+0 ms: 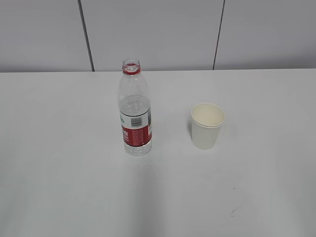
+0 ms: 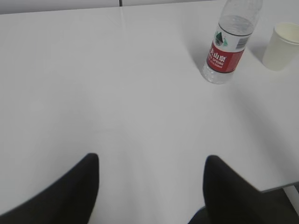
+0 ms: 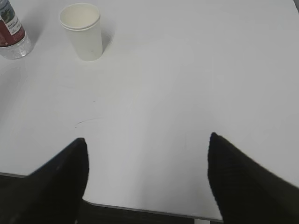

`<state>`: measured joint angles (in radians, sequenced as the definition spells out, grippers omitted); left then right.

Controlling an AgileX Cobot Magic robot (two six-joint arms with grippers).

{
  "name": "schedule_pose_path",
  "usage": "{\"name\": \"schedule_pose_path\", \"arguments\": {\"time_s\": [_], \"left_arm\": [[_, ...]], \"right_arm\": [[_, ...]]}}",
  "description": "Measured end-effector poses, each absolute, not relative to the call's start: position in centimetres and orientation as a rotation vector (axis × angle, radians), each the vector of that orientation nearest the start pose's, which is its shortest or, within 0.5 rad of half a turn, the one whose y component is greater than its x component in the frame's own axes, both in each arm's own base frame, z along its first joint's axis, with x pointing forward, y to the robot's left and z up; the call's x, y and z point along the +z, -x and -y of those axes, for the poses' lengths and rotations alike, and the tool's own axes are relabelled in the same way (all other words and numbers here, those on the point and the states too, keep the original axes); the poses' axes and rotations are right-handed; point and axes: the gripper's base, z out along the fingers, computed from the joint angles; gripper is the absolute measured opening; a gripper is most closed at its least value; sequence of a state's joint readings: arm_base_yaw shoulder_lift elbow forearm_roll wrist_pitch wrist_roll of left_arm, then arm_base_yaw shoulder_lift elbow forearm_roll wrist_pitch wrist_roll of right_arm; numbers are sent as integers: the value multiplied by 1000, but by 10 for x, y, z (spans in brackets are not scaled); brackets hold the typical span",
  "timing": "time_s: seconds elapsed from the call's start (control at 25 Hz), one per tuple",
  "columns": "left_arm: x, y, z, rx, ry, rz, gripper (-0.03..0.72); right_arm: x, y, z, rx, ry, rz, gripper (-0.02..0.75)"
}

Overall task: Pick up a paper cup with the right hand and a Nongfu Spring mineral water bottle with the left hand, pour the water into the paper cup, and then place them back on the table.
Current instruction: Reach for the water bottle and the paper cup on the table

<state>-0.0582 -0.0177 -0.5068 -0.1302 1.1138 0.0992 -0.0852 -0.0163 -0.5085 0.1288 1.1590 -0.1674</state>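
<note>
A: Two grippers we can see, each only by its dark fingertips. The left hand [image 2: 152, 186] has its matte black fingers [image 2: 77, 191] spread wide with nothing between them, hanging over bare table [image 2: 117, 93]. The right hand [image 3: 147, 177] is the same: blunt, rounded fingers [image 3: 243, 182] far apart, gripping nothing.

B: Agreed. We see neither arm in the exterior view, so the rest of each is cut off.

A: Outward from the left hand, we find the Nongfu Spring mineral water bottle [image 1: 134, 111] standing upright, well away, clear ribbed plastic with a red neck ring, open mouth and a red-and-white label band low down. In the left wrist view its top is cropped.

B: And the water [image 1: 134, 106]? We think its surface sits just above the label, though it is hard to make out.

A: The paper cup [image 1: 207, 126] stands upright to the right of the bottle, near it but apart, smooth white, tapered, rolled rim, cream inside. We cannot tell whether it holds anything.

B: A faint dark scuff [image 3: 83, 122] marks the smooth white tabletop near the right hand.
</note>
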Motion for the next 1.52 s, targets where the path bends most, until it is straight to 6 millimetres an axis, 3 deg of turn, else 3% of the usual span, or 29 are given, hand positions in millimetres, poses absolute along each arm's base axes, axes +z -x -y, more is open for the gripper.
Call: {"name": "schedule_pose_path", "arguments": {"time_s": [1.52], "left_arm": [[275,12,10,-132,-175,-2060,439]], "right_arm": [[272,12,-14,36,105,-2106,590]]}}
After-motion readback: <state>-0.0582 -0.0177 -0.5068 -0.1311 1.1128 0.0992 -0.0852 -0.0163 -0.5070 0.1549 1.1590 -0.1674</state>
